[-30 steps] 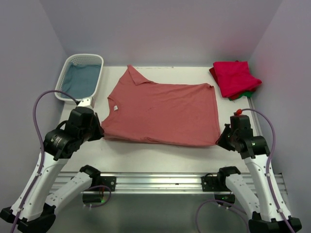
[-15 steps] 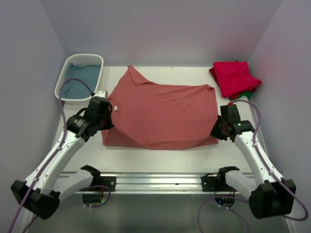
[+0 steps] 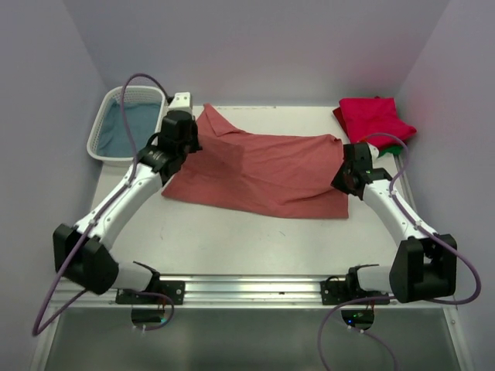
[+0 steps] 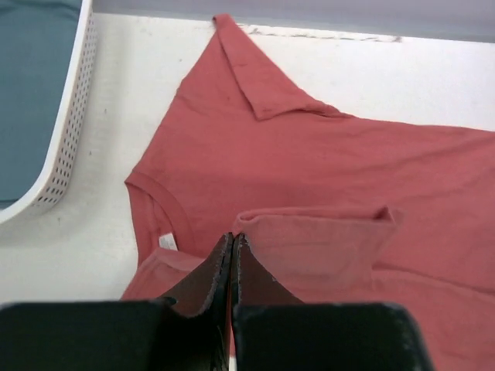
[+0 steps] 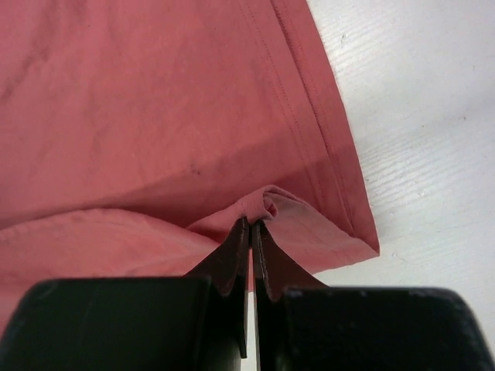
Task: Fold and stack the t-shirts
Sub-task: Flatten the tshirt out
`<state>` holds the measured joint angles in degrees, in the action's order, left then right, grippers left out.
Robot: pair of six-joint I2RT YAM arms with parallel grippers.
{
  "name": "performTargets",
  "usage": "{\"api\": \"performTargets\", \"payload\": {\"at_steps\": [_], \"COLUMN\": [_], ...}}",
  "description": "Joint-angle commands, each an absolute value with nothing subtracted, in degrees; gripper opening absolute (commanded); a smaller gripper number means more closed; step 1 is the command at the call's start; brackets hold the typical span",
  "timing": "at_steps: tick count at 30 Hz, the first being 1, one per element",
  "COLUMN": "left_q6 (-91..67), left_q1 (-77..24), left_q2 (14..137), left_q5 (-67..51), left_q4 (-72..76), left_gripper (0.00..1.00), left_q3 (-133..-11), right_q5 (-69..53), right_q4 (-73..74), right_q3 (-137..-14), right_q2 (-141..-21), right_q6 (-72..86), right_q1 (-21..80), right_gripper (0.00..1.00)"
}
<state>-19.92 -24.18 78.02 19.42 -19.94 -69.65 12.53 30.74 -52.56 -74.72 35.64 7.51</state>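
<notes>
The large salmon-red t-shirt (image 3: 263, 171) lies across the middle of the table, its near edge lifted and carried over the rest. My left gripper (image 3: 186, 139) is shut on the shirt's left near edge (image 4: 309, 239), held above the collar area. My right gripper (image 3: 346, 171) is shut on a pinch of the right hem (image 5: 271, 207). The crimson-pink t-shirt (image 3: 375, 124) lies folded at the far right on top of the green t-shirt (image 3: 393, 148), of which only an edge shows.
A white lattice basket (image 3: 106, 147) with blue-grey cloth (image 3: 131, 124) inside stands at the far left; its wall shows in the left wrist view (image 4: 66, 131). Bare white table (image 3: 247, 239) lies in front of the shirt. Walls close in on three sides.
Both grippers moved away from the near edge toward the back, carrying the salmon-red shirt's near edge up and over the rest. The shirt now covers less depth on the table.
</notes>
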Motion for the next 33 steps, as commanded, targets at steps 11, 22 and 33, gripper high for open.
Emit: {"api": "performTargets", "payload": {"at_steps": [11,22,33], "left_q6": [-21.2,-20.7,-18.5], "left_q1": [-19.6,-19.4,-18.8], "left_q2": [115.6,112.8,110.8], "left_q5": [16.0,17.6,20.5], "left_q4": [-24.7,-22.8,-22.1], "left_gripper": [0.00,0.00,0.00], "left_q3": [-82.5,-82.5,-88.5], "right_q5": [13.4,16.2,18.7], "right_q4": [23.9,21.2,22.2], "right_q3": [-54.7,-54.6,-55.5], "right_q2": [-84.4,-89.6,-89.3], "right_q6": [35.5,35.8,37.2], "right_q1": [7.5,7.3,7.2], "right_gripper": [0.00,0.00,0.00]}}
